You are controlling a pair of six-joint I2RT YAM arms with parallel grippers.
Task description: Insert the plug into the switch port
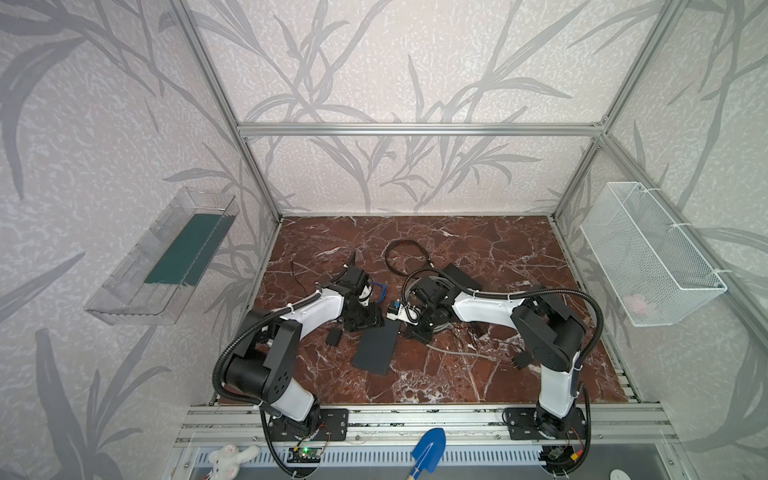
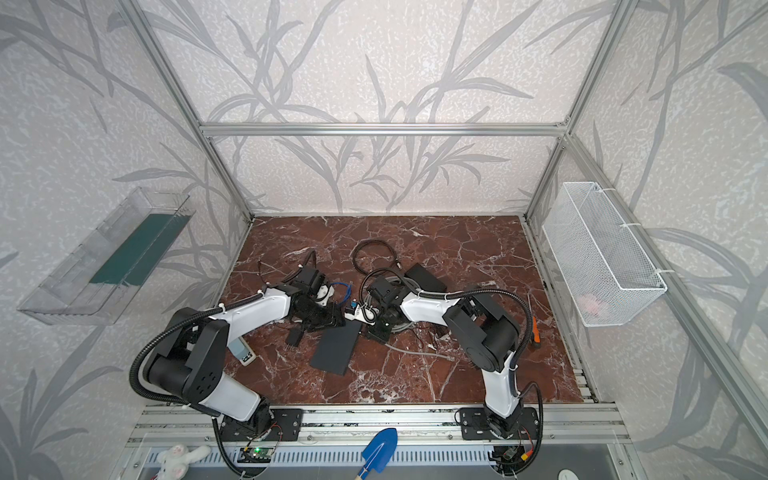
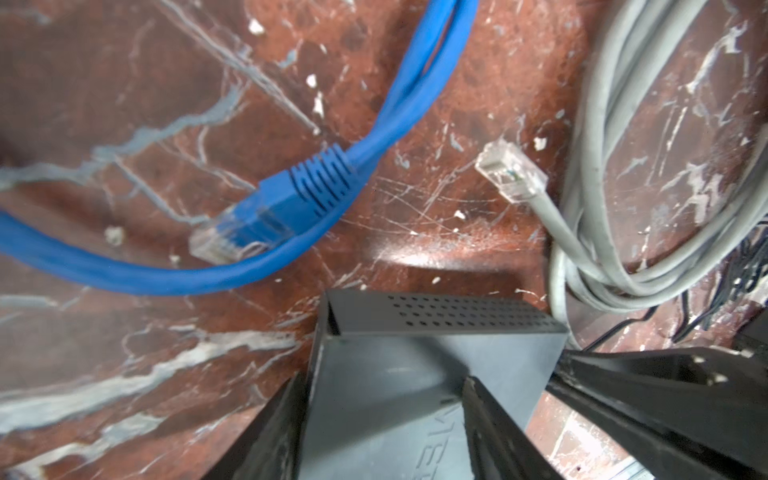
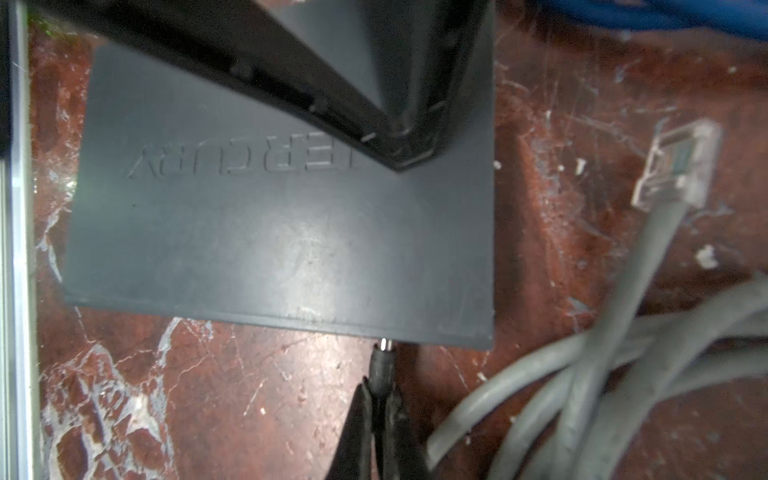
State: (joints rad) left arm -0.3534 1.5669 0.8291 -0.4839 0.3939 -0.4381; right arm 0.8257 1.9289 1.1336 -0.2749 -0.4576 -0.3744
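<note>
Right wrist view: the plug (image 4: 382,359) was clamped in the right claw (image 4: 380,390), its metal tip seen just at the side face of the switch (image 4: 249,241), which was set on the worktop (image 4: 208,395) under the left claw (image 3: 384,378), jaws parted. Seating was judged unfinished.

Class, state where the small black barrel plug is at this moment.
In the right wrist view, the plug is pinched in the right gripper, its metal tip at the edge of the switch.
</note>
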